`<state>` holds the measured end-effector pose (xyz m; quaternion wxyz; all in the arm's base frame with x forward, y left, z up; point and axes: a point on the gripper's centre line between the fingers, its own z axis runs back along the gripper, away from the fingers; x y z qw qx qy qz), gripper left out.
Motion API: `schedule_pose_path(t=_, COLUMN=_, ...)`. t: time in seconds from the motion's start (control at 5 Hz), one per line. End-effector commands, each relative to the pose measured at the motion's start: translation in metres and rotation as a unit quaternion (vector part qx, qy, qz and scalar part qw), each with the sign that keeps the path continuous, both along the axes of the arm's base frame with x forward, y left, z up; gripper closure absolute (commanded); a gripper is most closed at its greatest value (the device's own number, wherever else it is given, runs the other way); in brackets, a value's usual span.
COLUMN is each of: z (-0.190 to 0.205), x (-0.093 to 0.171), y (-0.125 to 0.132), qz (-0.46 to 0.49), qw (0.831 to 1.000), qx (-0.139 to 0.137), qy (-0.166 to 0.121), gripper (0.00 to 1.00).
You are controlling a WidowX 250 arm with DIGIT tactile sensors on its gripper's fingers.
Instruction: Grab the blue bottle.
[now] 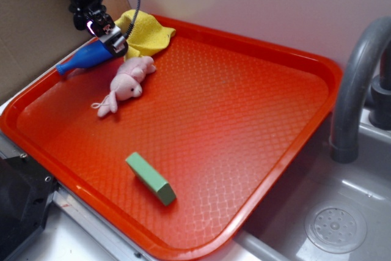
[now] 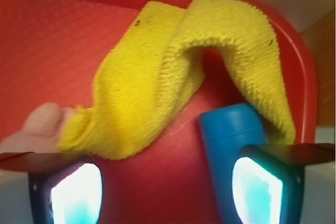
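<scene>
One broad red tray [image 1: 256,114] carries everything here: a crumpled yellow cloth [image 1: 146,32] at its far edge, a pink plush [image 1: 127,82] just in front of that, a green block [image 1: 150,178] well apart toward the near rim, and the blue bottle [image 1: 85,59] lying on its side by the far-left rim, neck pointing outward. Beside the tray is a steel sink [image 1: 342,224], nothing visible in its basin.

The gripper [image 1: 110,38] sits low over the bottle's thick end, jaws spread wide; in the wrist view the blue body passes beneath one pad [image 2: 257,192], with bare tray between it and the other, so nothing is clamped yet.

The bottle looks like light, rigid, smooth plastic, likely to roll or squirt sideways under an off-centre pinch. The straight cylindrical body seems the safest hold, squeezed across its width rather than on the tapering neck. The cloth touches the bottle's base and could snag.
</scene>
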<state>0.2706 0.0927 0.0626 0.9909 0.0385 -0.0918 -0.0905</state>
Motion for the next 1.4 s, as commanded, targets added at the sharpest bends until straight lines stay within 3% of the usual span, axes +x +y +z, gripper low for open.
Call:
schedule_pose_path(t=0.0, z=-0.001, x=0.022, y=0.031, qz=0.022, qw=0.999, qx=0.031, qy=-0.01, gripper=0.0)
schedule_pose_path(t=0.2, z=-0.023, x=0.027, y=0.04, qz=0.012, qw=0.999, qx=0.034, qy=0.013, gripper=0.0)
schedule_pose_path(t=0.4, z=-0.028, x=0.025, y=0.026, qz=0.0, qw=0.999, qx=0.044, qy=0.021, gripper=0.03)
schedule_pose_path(t=0.6, z=-0.032, x=0.025, y=0.019, qz=-0.009, qw=0.998, qx=0.055, qy=0.027, gripper=1.0)
schedule_pose_path(t=0.8, z=-0.019, x=0.019, y=0.006, qz=-0.016, qw=0.997, qx=0.073, qy=0.021, gripper=1.0)
schedule_pose_path(t=1.0, z=0.025, x=0.013, y=-0.032, qz=0.009, qw=0.996, qx=0.085, qy=0.022, gripper=1.0)
schedule_pose_path(t=1.2, z=0.063, x=0.011, y=-0.068, qz=0.061, qw=0.989, qx=0.131, qy=0.007, gripper=1.0)
